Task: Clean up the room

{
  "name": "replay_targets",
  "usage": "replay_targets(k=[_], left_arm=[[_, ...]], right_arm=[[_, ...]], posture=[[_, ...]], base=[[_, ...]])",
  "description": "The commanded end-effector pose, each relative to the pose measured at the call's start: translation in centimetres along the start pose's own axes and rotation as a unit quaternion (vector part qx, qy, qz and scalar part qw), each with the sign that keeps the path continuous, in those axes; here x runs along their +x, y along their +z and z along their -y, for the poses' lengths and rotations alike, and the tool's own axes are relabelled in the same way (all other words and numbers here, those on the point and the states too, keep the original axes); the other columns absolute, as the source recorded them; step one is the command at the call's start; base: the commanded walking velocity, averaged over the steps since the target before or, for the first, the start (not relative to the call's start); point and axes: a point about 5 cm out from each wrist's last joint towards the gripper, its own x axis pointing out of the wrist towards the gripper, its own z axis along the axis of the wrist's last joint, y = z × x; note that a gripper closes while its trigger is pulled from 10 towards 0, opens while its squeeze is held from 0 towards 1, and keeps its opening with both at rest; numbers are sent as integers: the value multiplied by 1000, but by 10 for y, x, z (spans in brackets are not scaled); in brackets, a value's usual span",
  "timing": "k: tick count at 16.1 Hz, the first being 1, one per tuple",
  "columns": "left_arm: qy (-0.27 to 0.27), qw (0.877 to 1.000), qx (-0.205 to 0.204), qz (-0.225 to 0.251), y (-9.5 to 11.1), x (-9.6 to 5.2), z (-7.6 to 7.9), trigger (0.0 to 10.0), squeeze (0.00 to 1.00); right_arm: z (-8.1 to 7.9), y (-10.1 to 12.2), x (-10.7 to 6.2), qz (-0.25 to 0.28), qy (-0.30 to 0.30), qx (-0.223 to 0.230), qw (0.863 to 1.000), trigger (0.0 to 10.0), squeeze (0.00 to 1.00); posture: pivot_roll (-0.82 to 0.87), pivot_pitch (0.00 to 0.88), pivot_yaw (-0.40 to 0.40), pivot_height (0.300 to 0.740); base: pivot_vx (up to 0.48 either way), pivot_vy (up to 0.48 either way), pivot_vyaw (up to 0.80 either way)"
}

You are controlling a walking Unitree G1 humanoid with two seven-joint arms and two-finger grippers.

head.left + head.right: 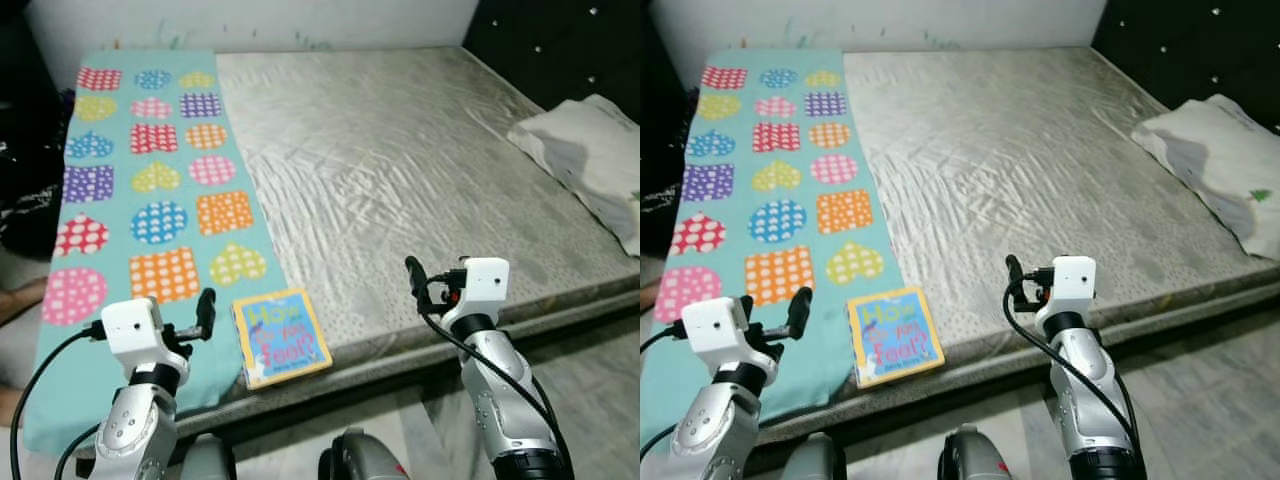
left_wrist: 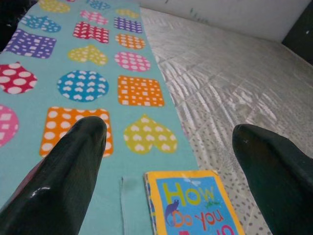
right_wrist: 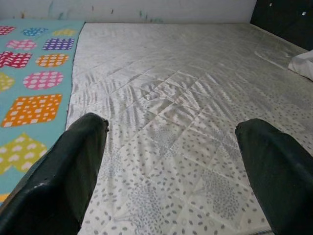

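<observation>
A small picture book (image 1: 281, 337) lies flat at the mattress's (image 1: 420, 180) near edge, partly on a patterned blanket (image 1: 150, 190) — both grippers, left (image 1: 205, 312) and right (image 1: 414, 281), hover wide apart-fingered, empty, likely poised to lift it.

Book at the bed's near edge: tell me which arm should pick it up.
Left, probably. The left gripper hovers open just beside the book, which its wrist view shows between its fingers. The right gripper faces bare mattress.

glossy book (image 1: 281, 337), satiny quilted mattress (image 1: 420, 170)
</observation>
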Motion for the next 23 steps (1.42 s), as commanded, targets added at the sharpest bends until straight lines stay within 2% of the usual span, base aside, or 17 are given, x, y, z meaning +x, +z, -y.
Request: replay_targets(k=[1,15,23], left_arm=[[9,1000,3,1,-1,1,-2,10000,0],[23,1000,2,7,0,1,-4,10000,0],[29,1000,-2,7,0,3,-6,10000,0]], right_arm=[[3,3,1,2,-1,-3,1000,10000,0],[0,4,4,5,16,-16,1000,10000,0],[-1,4,4,4,16,-15,1000,10000,0]], posture=[[-24,149,-95,660],[-19,135,-100,660],[-22,146,-99,591]], base=[[0,0,0],[0,0,0],[0,0,0]])
